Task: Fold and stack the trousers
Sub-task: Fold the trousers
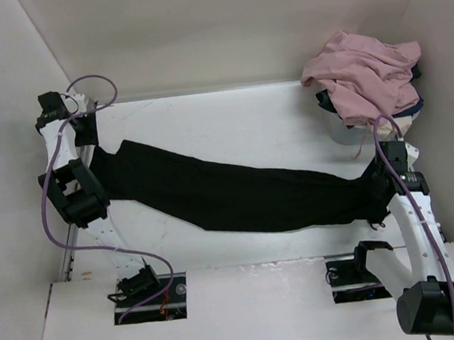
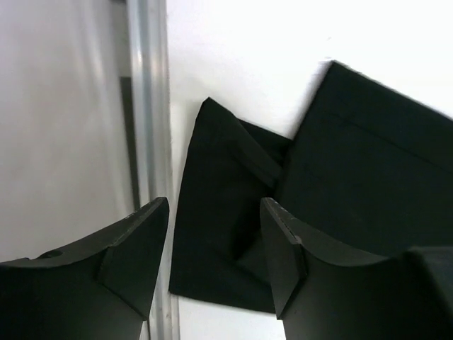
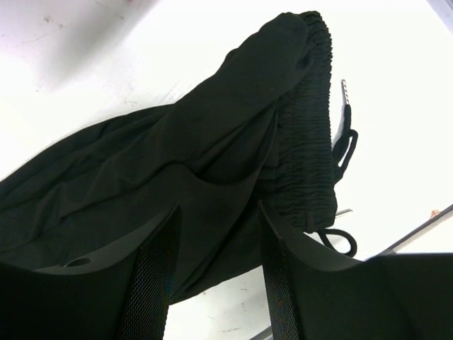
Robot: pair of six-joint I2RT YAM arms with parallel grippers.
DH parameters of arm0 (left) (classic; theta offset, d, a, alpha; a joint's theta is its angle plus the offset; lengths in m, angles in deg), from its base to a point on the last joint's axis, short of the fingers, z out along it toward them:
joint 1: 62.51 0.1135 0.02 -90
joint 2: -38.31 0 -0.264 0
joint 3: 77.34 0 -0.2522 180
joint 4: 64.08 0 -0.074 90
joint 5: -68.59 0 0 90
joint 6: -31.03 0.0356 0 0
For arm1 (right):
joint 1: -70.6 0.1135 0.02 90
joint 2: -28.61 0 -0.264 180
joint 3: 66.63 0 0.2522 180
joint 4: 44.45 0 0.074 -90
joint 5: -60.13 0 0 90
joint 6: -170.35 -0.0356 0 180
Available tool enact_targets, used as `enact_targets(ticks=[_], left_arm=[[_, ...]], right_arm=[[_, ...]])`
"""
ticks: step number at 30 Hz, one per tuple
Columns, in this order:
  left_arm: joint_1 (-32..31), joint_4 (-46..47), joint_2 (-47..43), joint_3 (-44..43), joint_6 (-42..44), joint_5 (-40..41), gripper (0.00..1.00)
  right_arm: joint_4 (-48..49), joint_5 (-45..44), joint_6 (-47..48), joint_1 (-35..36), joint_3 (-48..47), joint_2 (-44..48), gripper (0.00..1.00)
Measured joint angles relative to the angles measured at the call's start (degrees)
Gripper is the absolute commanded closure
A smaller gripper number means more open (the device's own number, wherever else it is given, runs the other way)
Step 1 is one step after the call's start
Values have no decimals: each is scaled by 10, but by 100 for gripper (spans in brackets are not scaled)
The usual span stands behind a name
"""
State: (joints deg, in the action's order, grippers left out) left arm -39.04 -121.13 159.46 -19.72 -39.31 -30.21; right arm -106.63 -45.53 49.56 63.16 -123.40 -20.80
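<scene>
The black trousers (image 1: 229,190) lie stretched out in a long diagonal band across the table, leg ends at the far left, waistband at the right. My left gripper (image 1: 88,135) hovers over the leg hems. In the left wrist view it (image 2: 214,244) is open, with the folded hem corner (image 2: 219,184) lying on the table between and below the fingers. My right gripper (image 1: 376,190) is at the waistband end. In the right wrist view it (image 3: 216,273) is open over the cloth (image 3: 177,156), beside the gathered elastic waistband (image 3: 308,120) and its drawstring (image 3: 345,145).
A dusty-pink garment (image 1: 362,72) is heaped at the back right on navy and cream cloth (image 1: 415,105). A metal rail (image 2: 146,106) and the left wall run close beside the leg hems. White walls enclose the table on three sides.
</scene>
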Motion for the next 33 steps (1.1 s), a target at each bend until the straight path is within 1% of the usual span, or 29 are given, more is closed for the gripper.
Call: enact_targets(ticks=[4,7,8,10,14,16,19,23,29,30,31,33], left_arm=[[0,12,-80,40,3,-6,46],[-1,9,-119,80,15,-7,50],[-3,7,-125,97,18,-7,52],[-3,5,-127,137,23,-8,53],[-3,1,-122,232,23,-9,51],[-3,1,-119,260,22,-9,50],[-2,6,-117,271,19,-10,48],[3,28,-111,268,13,-17,48],[8,41,-61,253,5,-28,48],[8,42,-54,251,5,-28,50],[8,39,-52,244,3,-29,56],[8,40,-48,236,-2,-32,80]], right_arm=[[7,0,2,1,4,-2,48],[9,0,6,1,8,-5,48],[10,0,7,2,8,-7,48],[10,0,10,3,8,-15,48],[10,1,15,4,7,-34,48],[10,1,17,6,7,-41,48],[9,1,17,16,3,-47,48],[10,0,17,24,-1,-48,48],[9,0,17,26,-1,-46,47],[9,-1,17,26,-1,-46,47],[9,-1,17,26,-1,-46,47],[9,-1,17,26,-1,-46,46]])
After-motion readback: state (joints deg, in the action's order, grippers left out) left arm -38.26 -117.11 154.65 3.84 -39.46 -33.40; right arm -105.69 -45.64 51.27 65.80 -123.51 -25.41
